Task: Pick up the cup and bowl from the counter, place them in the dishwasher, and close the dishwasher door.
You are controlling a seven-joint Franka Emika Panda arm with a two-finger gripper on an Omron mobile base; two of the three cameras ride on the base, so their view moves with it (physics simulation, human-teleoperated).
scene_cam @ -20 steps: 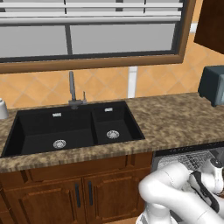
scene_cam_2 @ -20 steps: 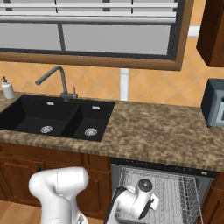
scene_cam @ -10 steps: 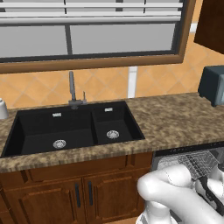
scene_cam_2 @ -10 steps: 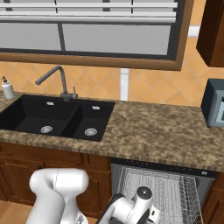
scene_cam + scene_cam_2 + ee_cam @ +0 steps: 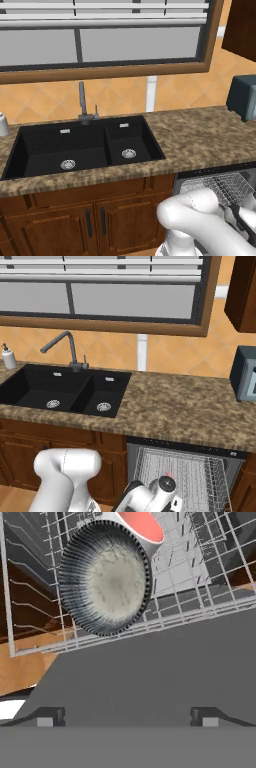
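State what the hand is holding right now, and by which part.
Nothing is held. The hand is open, its fingertips spread over the flat grey dishwasher door. The ribbed dark-rimmed bowl sits free in the pale grey wire rack.

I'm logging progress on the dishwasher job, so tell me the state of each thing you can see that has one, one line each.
Dark grey dishwasher: open, wire rack showing.
Flat grey dishwasher door: down, not yet closed.
Ribbed dark bowl with speckled pale inside: in the rack, released.
White cup with pink inside: in the rack beside the bowl.
Gripper: open, empty.
Black double sink: empty, tap off.
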